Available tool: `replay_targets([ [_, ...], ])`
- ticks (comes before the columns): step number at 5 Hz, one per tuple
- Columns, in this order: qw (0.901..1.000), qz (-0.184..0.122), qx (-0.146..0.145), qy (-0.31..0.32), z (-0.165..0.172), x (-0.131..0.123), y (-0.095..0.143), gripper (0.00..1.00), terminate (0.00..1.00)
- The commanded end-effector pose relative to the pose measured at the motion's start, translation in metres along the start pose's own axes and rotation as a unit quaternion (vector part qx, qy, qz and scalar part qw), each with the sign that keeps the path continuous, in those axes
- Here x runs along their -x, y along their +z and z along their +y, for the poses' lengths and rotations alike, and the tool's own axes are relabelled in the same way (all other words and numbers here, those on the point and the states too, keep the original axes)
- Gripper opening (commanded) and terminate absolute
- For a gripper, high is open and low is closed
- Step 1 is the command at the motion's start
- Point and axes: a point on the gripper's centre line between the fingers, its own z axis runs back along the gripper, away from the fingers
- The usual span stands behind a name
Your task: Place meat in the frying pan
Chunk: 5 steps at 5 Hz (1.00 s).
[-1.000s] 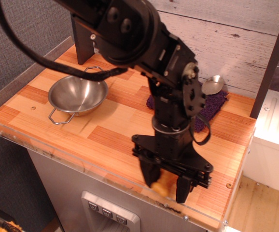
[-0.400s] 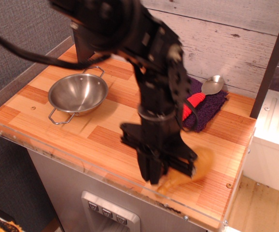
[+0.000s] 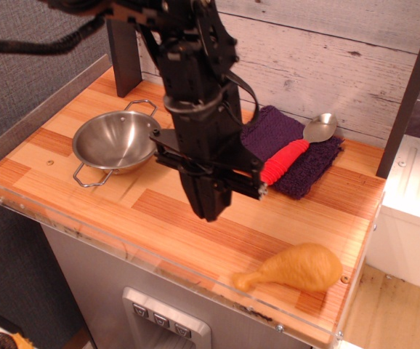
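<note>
Now the meat (image 3: 291,268) is seen lying on its side near the front right edge of the wooden bench (image 3: 159,207), its knobbed bone end turned to the left. Nothing is gripped by the tool (image 3: 208,207): it is raised above the middle of the bench, pointed downward, well apart from the meat; its jaws are closed. The frying pan (image 3: 117,143) is found empty at the back left. Behind the arm, a red-handled spoon (image 3: 297,144) is laid across a purple cloth (image 3: 304,163).
</note>
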Motion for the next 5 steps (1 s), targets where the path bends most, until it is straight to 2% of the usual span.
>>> replay_targets([
  [1,0.9931,0.022,0.004,-0.115,-0.005,-0.014,-0.019,1.00,0.00],
  [3,0.9825,0.031,-0.024,-0.182,-0.024,-0.014,-0.042,1.00,0.00],
  [5,0.9785,0.029,-0.046,-0.199,-0.038,-0.007,-0.051,1.00,0.00],
])
